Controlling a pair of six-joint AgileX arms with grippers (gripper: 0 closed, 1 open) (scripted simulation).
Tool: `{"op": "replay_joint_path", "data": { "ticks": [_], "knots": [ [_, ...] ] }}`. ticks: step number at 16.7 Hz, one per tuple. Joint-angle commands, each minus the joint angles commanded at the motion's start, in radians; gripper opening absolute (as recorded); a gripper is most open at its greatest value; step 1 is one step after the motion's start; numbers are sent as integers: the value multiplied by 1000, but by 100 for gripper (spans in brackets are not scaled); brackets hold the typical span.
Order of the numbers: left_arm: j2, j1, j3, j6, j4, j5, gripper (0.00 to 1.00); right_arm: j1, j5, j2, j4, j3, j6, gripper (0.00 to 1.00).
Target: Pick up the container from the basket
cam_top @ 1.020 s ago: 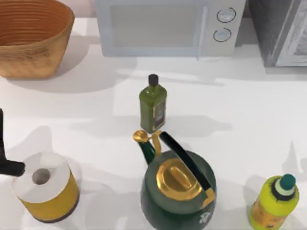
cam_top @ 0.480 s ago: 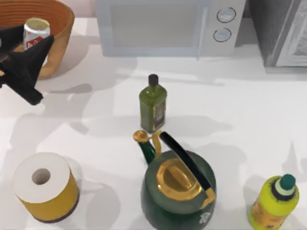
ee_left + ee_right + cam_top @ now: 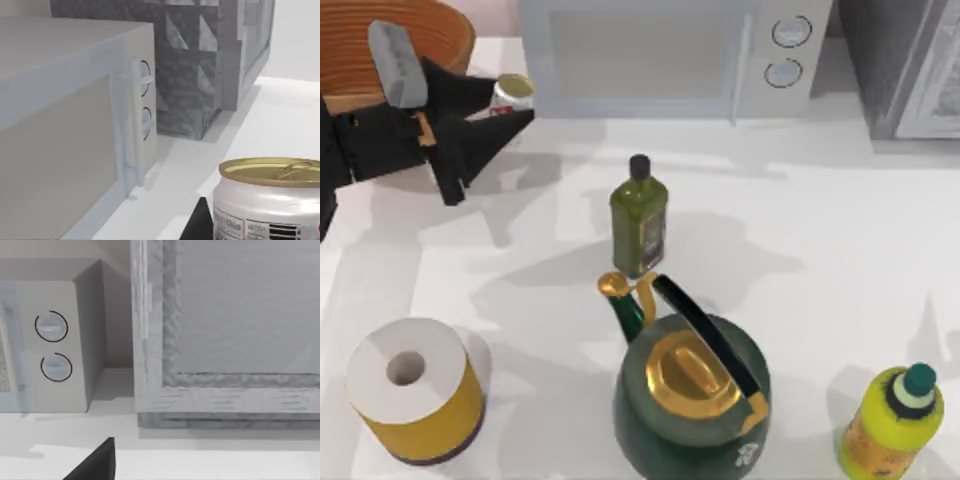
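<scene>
The container [image 3: 512,91] is a small whitish can with a gold top and a red marking. My left gripper [image 3: 510,104] is shut on it and holds it in the air just right of the basket's rim, in front of the microwave's left corner. The orange-brown wicker basket [image 3: 448,28] stands at the table's far left corner, partly hidden behind the left arm. In the left wrist view the container [image 3: 270,202] sits close up, with a dark finger [image 3: 200,226] beside it. A dark part of my right gripper [image 3: 95,466] shows low in the right wrist view.
A white microwave [image 3: 665,55] and a grey cabinet [image 3: 905,65] line the back. A green oil bottle [image 3: 639,220] stands mid-table, a green and gold kettle [image 3: 692,395] in front of it. A paper roll [image 3: 412,388] is front left, a yellow-green bottle [image 3: 892,420] front right.
The left arm rose from the front left to the basket, closed on the container, and has since carried it rightward, out past the basket's rim.
</scene>
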Motion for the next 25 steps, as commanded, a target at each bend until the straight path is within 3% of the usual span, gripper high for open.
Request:
{"op": "replay_joint_path", "data": {
  "ticks": [4, 7, 15, 25],
  "knots": [
    [330, -37, 145, -13, 151, 173, 0, 0, 0, 0, 0, 0, 0, 100],
    [487, -74, 228, -19, 230, 258, 0, 0, 0, 0, 0, 0, 0, 100],
    [554, -112, 280, -22, 274, 299, 0, 0, 0, 0, 0, 0, 0, 100],
    [554, -112, 280, -22, 274, 299, 75, 0, 0, 0, 0, 0, 0, 100]
  ]
}}
